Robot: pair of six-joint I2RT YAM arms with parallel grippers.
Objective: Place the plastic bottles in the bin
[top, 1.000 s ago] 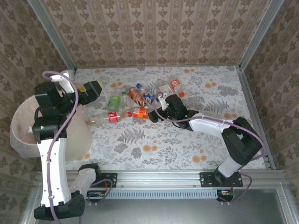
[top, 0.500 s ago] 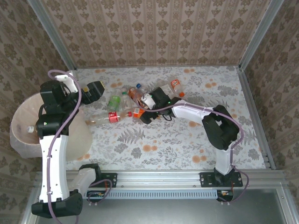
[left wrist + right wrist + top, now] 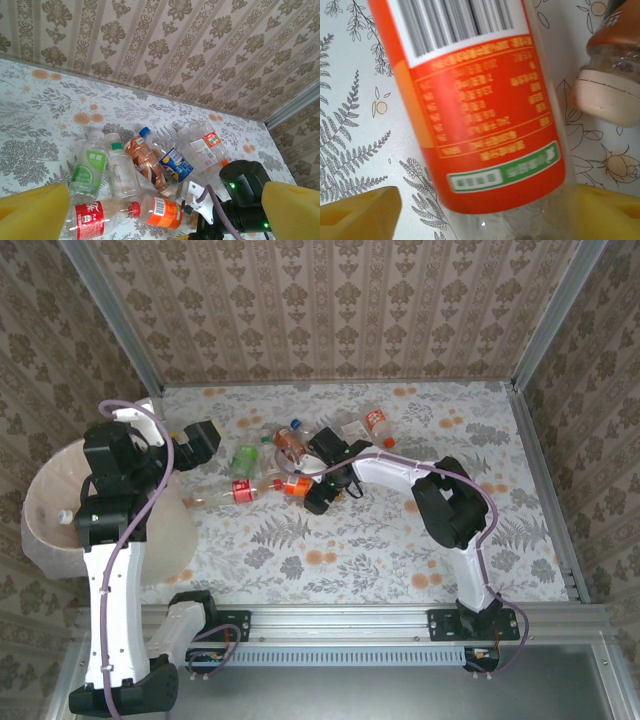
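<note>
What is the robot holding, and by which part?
Nothing gripped yet. The right claw straddles the orange-label bottle at its clear part past the label, one finger not touching. The left claw is empty.

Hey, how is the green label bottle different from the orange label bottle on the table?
The green-label bottle points toward the far wall; the orange-label bottle lies crosswise. The orange-label bottle shows a barcode; the green-label bottle shows none. The orange-label bottle sits between the right gripper's open fingers; the green-label bottle lies free. Both are clear plastic, lying flat.
</note>
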